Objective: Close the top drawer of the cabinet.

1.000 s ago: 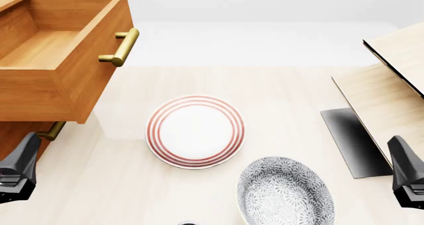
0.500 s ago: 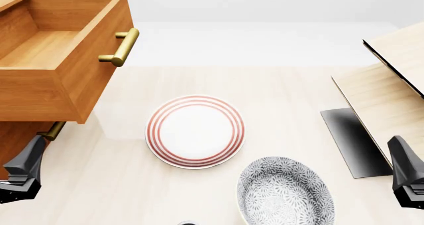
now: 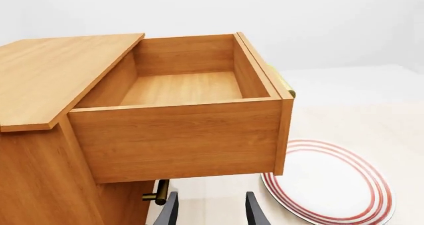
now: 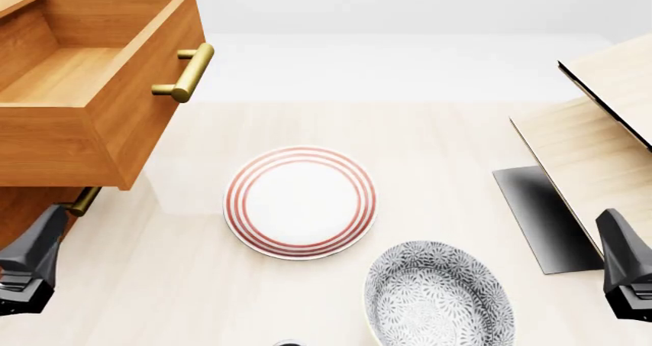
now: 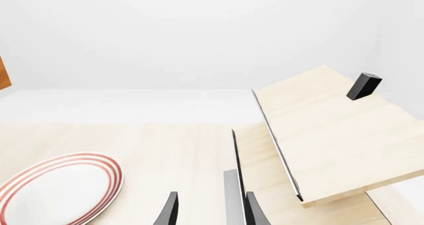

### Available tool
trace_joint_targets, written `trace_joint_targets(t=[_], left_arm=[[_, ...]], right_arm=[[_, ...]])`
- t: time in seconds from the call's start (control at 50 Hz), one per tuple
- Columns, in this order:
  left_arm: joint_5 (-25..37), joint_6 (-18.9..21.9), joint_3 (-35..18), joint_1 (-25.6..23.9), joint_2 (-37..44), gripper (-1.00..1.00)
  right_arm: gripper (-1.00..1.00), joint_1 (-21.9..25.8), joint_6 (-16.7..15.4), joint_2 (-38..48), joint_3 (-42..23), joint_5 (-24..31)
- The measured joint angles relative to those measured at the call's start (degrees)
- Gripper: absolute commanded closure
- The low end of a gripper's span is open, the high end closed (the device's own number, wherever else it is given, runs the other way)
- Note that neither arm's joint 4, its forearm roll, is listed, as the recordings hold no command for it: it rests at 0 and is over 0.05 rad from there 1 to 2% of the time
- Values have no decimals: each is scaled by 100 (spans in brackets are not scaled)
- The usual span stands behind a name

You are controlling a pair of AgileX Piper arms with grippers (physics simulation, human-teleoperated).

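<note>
Orange-brown wood of the top drawer (image 4: 97, 86) juts fully from the cabinet (image 3: 39, 135); closing is undone. The left gripper (image 3: 208, 210), fingers spread, waits below it; the right gripper (image 5: 210, 211), also spread, idles well apart.

Drawer (image 4: 97, 79) shows warm, smooth grained wood; handle (image 4: 186, 72) gleams brassy metal; plate (image 4: 301, 202) looks glossy ceramic; table (image 4: 448, 140) pale matt wood.

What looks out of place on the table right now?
The top drawer stands pulled far out of the cabinet, empty inside. On the right, pale wood panels sit tilted rather than flat. The red-ringed plate and patterned bowl sit normally.
</note>
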Motion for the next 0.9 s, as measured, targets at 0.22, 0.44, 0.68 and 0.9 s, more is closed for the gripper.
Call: trace_joint_targets(t=[0.22,0.44,0.68,0.9], left_arm=[[573,-231,-688,-492,-21,-100],[630,-249,-1178,-1060,341,-100],[199,-106,-1556,-1799,1171,-100],[-225,-4,-1975,-2638,2013,-100]], right_arm=[[-100,0,0,1,0,0],[-100,0,0,1,-1,0],[-100,0,0,1,-1,0],[-100,0,0,1,-1,0]])
